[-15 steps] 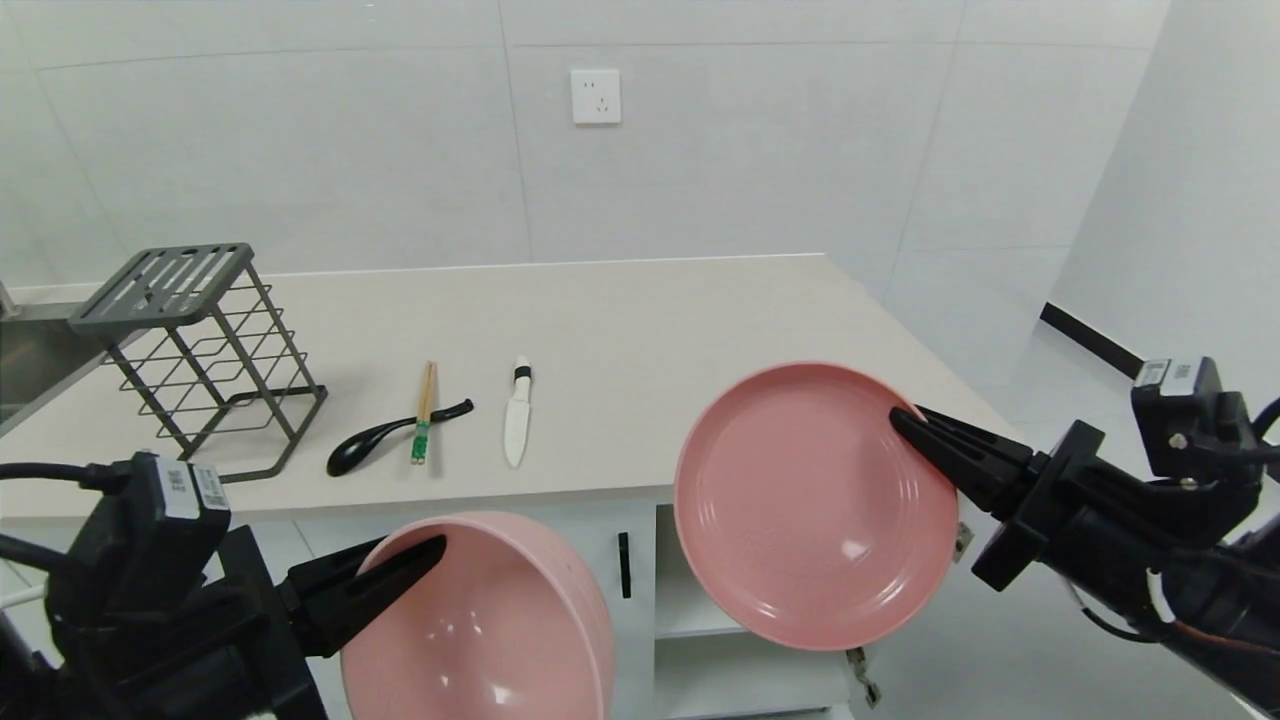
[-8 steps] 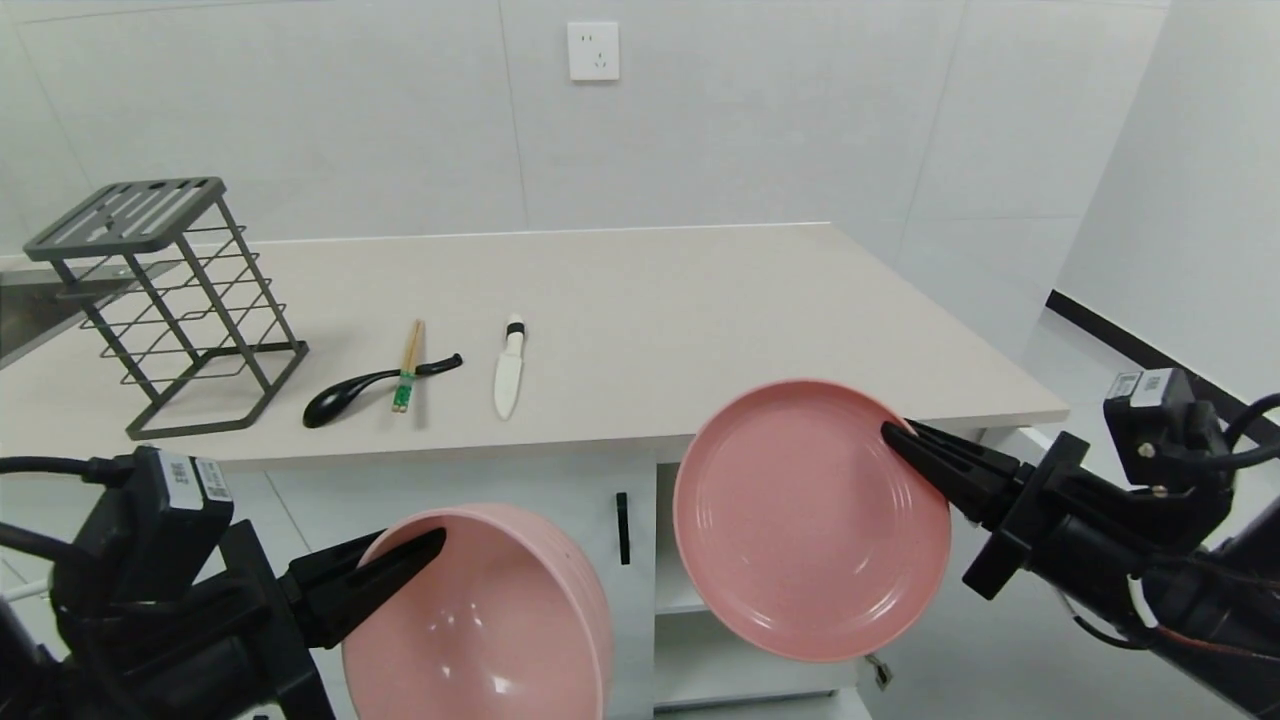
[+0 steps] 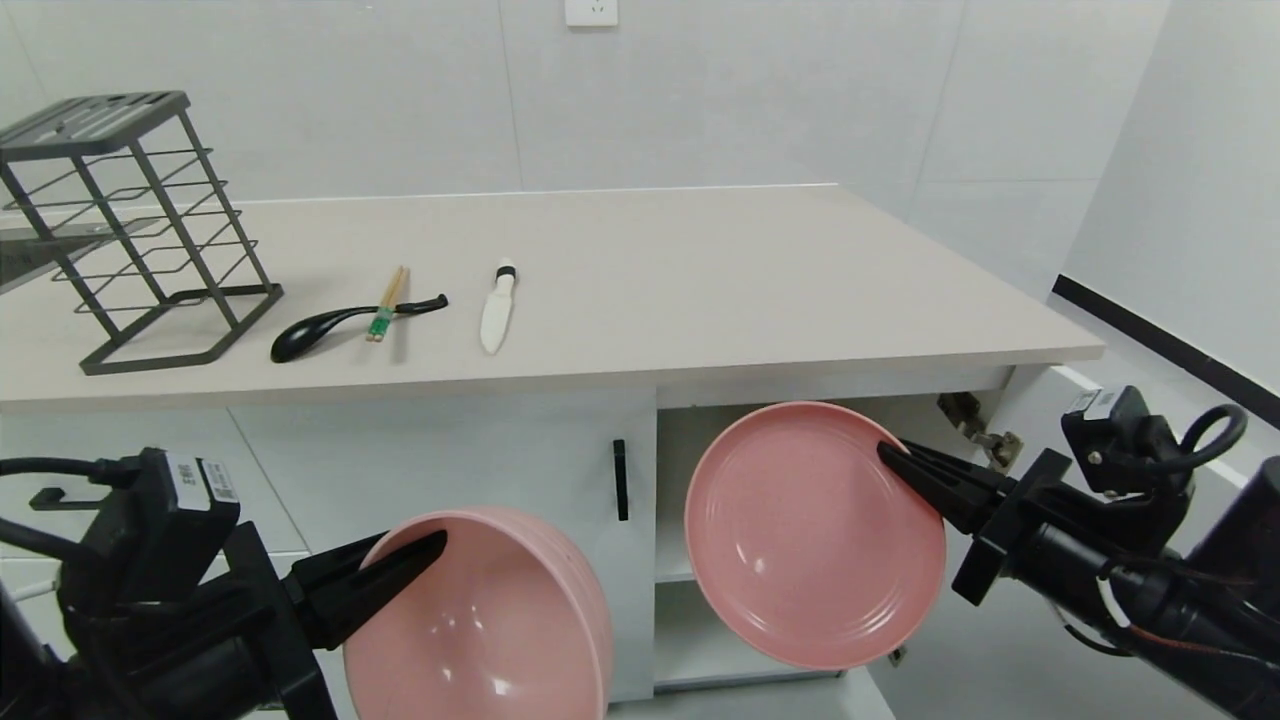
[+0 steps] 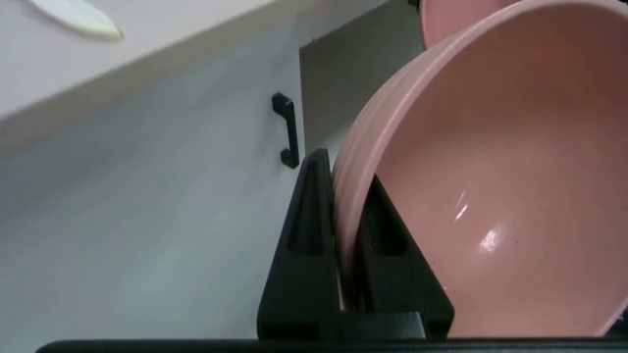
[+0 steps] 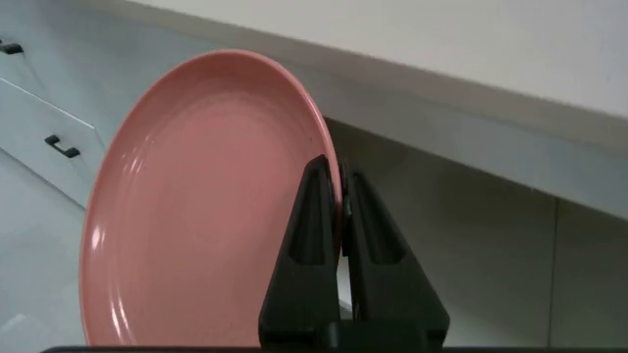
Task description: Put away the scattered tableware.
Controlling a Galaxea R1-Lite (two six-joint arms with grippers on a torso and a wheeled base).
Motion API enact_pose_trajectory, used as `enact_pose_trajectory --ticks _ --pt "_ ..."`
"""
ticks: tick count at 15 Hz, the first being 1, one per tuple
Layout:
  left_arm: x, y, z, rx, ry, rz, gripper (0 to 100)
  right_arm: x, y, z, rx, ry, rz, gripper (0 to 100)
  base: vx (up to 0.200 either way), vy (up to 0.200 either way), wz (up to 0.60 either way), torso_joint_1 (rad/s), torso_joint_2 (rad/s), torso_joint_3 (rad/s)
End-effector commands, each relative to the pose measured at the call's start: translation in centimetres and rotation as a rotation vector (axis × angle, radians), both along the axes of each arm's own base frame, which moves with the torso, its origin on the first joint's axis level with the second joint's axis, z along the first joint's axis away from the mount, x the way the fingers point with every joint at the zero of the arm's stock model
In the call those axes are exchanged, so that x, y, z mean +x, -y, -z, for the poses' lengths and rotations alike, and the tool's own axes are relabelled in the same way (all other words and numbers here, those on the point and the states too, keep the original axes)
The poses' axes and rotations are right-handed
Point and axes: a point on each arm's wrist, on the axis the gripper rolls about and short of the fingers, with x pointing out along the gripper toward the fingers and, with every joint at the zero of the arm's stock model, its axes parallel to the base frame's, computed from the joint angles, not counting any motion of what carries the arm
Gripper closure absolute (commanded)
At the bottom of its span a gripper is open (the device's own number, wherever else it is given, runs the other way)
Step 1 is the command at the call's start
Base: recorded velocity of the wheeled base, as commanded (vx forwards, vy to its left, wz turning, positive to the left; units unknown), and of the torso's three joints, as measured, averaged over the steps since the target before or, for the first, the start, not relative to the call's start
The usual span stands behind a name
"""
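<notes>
Our view drops (the camera, not the tableware), and the open cupboard [image 3: 672, 480] now sits behind the pink plate [image 3: 800, 545] pinched by our right gripper [image 3: 887, 452], pink bowl [image 3: 500, 630] rim-clamped in the left gripper [image 3: 435, 545], so shelving looks next.

Glossy, smooth pink bowl [image 3: 480, 620] and plate [image 3: 810, 540], each showing bright highlights; matt, smooth beige desk [image 3: 700, 270]; matt dark metal wire rack [image 3: 95, 108]; glossy black spoon [image 3: 298, 342]; pale wooden chopsticks [image 3: 385, 303]; smooth white knife [image 3: 494, 300].
</notes>
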Motion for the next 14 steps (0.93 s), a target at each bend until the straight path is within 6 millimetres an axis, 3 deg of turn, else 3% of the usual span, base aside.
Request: enact_pose_trajectory --ticks 1,8,14 --pt "0.12 0.09 0.19 0.007 -0.011 0.002 100 0.14 -0.06 0.34 -0.008 -0.013 0.0 100 0.0 0.0 0.0 -0.246 0.44 0.188" --pt "0.31 0.2 0.46 0.017 -0.024 0.0 100 0.19 -0.13 0.56 -0.011 -0.024 -0.002 100 0.0 0.0 0.0 -0.243 0.35 0.138" --pt "0.28 0.19 0.5 0.018 -0.026 0.002 100 0.14 -0.21 0.56 -0.014 -0.022 -0.007 100 0.0 0.0 0.0 -0.036 0.17 0.047"
